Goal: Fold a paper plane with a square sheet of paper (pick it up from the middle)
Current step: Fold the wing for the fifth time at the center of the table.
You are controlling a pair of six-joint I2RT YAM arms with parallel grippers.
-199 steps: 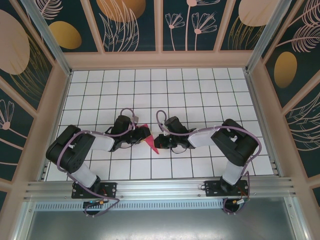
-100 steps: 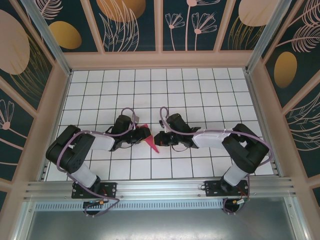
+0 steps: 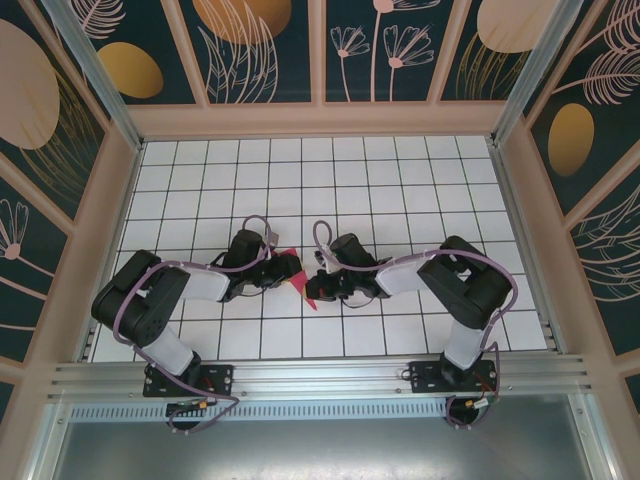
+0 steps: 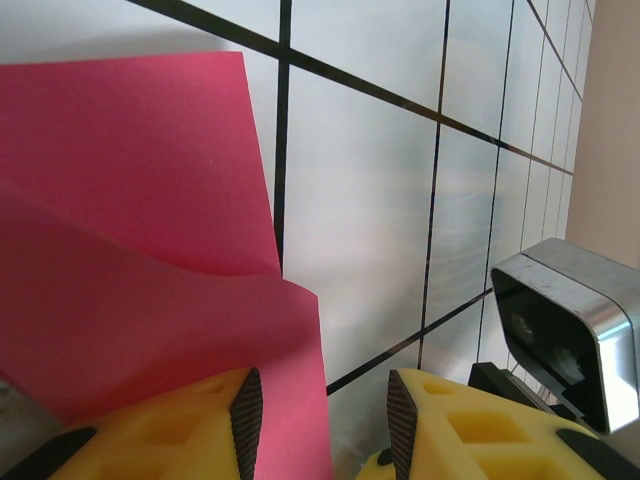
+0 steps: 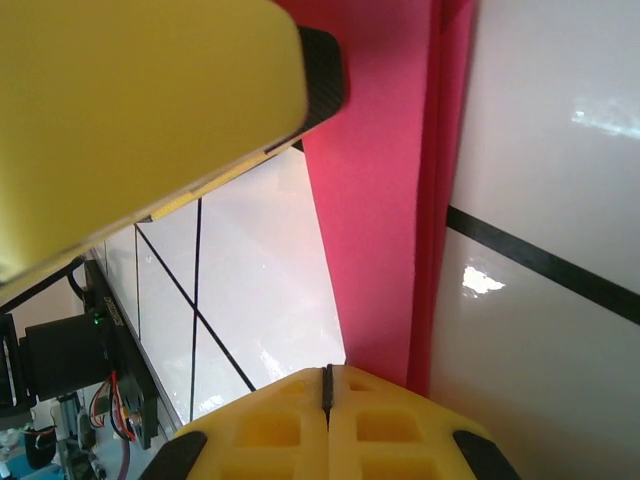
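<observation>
Paper: folded red-pink matte paper sheet (image 3: 303,290), centre of the top view, on the white grid table (image 3: 400,180).
Left claw (image 4: 322,405): spread, paper edge between its fingers.
Right claw (image 5: 327,388): pressed together, tips pinching the paper.

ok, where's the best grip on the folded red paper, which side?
The raised flap of the folded red paper, from the left gripper's side, probably: that layer bows up off the table and its edge stands between those open jaws. The doubled long edge is already pinched in the right gripper's jaws.
</observation>
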